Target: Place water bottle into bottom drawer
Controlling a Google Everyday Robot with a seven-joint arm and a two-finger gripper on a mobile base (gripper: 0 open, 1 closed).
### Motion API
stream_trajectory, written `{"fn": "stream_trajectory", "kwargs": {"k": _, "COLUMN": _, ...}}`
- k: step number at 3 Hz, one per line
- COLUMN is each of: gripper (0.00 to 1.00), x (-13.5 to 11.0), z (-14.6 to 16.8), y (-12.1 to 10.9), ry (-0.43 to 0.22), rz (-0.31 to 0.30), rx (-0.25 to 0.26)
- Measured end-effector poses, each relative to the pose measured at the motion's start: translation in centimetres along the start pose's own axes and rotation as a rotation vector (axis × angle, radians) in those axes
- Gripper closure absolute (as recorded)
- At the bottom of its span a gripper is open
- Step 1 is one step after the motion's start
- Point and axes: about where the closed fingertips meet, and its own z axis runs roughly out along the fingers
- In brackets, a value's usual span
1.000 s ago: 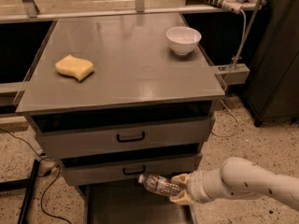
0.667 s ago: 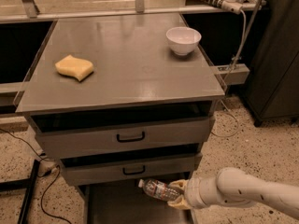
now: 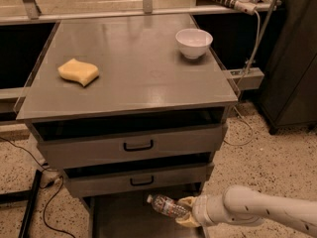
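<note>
The water bottle (image 3: 166, 205), clear and ribbed with a white cap pointing left, lies nearly level in my gripper (image 3: 186, 212). The gripper comes in from the lower right on a white arm and is shut on the bottle's base end. It holds the bottle over the right part of the bottom drawer (image 3: 124, 219), a dark-grey tray pulled out at the foot of the cabinet. Whether the bottle touches the tray floor I cannot tell.
Two grey drawers with black handles (image 3: 138, 146) sit above the tray, both slightly open. On the cabinet top (image 3: 133, 68) lie a yellow sponge (image 3: 78, 72) and a white bowl (image 3: 193, 42). Cables run on the speckled floor (image 3: 29, 182) at the left.
My gripper and the bottle have sunk lower and shifted slightly left toward the bottom drawer. The arm has dropped with them.
</note>
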Motion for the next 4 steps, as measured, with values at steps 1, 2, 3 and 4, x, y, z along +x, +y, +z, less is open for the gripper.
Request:
{"fn": "stream_trajectory", "kwargs": {"k": 1, "gripper": 1.00, "x": 1.8, "z": 2.5, "y": -0.3, "ry": 0.028, "rz": 0.015, "rx": -0.012}}
{"fn": "stream_trajectory", "kwargs": {"k": 2, "gripper": 1.00, "x": 5.1, "z": 6.1, "y": -1.1, "ry": 0.036, "rz": 0.022, "rx": -0.020}}
{"fn": "stream_trajectory", "kwargs": {"k": 3, "gripper": 1.00, "x": 7.9, "z": 9.9, "y": -1.8, "ry": 0.022, "rz": 0.036, "rx": -0.011}}
{"fn": "stream_trajectory", "kwargs": {"k": 4, "gripper": 1.00, "x": 9.7, "z": 12.9, "y": -2.0, "ry": -0.027, "rz": 0.042, "rx": -0.005}}
